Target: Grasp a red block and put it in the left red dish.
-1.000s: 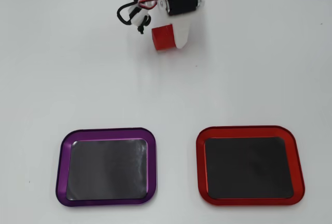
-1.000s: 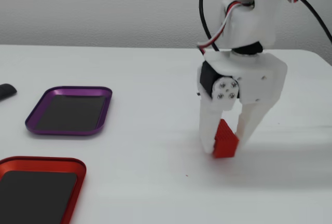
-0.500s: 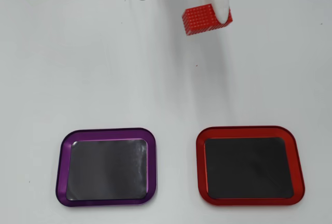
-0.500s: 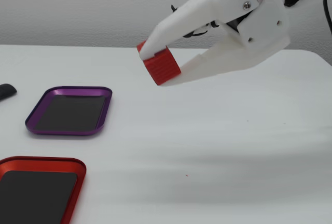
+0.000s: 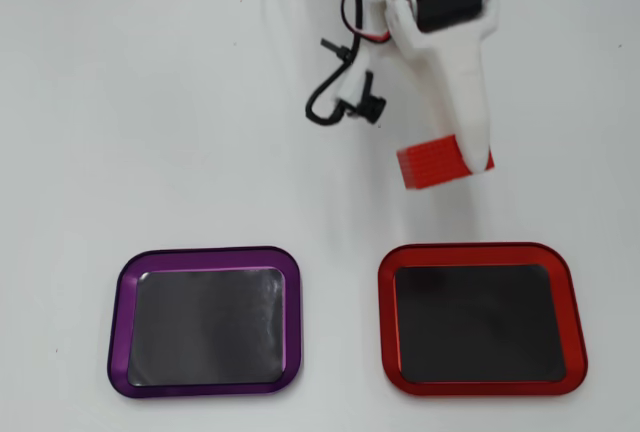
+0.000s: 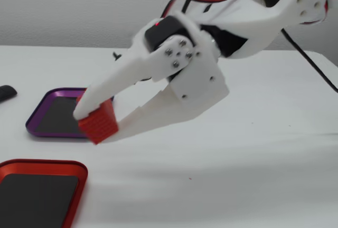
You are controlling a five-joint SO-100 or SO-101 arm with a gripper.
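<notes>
The red block (image 5: 431, 163) is a small textured brick held between my white gripper's fingers (image 5: 455, 167). In the fixed view the block (image 6: 99, 122) is clamped at the fingertips, and the gripper (image 6: 100, 125) holds it above the table. The red dish (image 5: 479, 318) lies just below the block in the overhead view, with its dark base bare. In the fixed view the red dish (image 6: 47, 167) sits at the bottom left, nearer the camera than the block.
A purple-rimmed tray (image 5: 205, 320) lies left of the red dish in the overhead view; in the fixed view the tray (image 6: 42, 113) is behind the gripper. Black and red cables (image 5: 345, 72) hang by the arm. A dark object (image 6: 6, 93) lies at the fixed view's left edge.
</notes>
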